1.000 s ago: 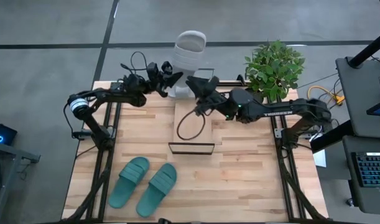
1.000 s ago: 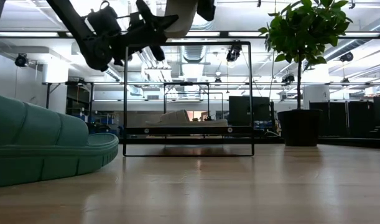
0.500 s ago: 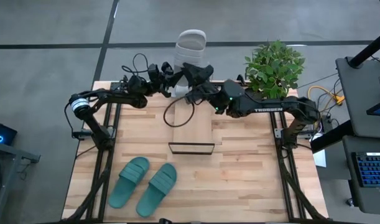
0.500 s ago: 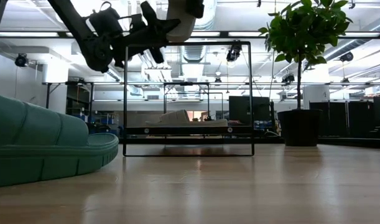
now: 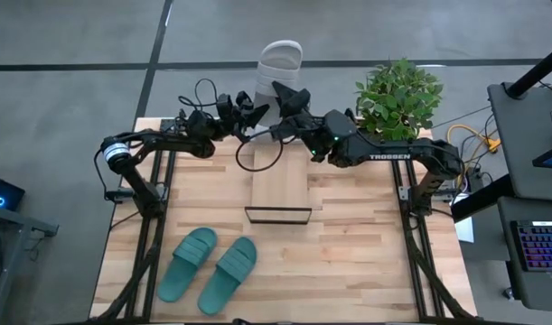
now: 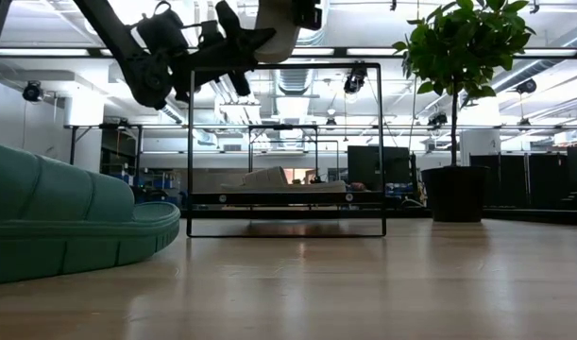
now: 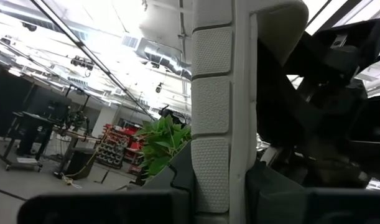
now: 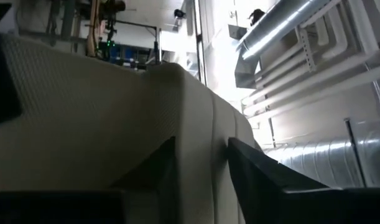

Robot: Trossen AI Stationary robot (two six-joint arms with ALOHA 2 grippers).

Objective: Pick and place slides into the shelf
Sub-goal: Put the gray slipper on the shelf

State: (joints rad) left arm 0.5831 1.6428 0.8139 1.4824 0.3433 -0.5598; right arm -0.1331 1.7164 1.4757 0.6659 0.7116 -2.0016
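At the top centre, the left gripper (image 5: 248, 112) clamps and the right gripper (image 5: 289, 97) closes on one pale grey rubbery slide (image 5: 280, 63) above the wooden shelf (image 5: 279, 181)

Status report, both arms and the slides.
Left gripper shut on grey slide, raised beyond shelf. Right gripper closing on it. Teal pair on table.

The pale grey slide (image 7: 212, 118) is looking rubbery, matt and bumpy. The teal slides (image 5: 208, 264) are looking soft and ribbed. The worktop (image 5: 366, 235) is showing smooth, light wood.
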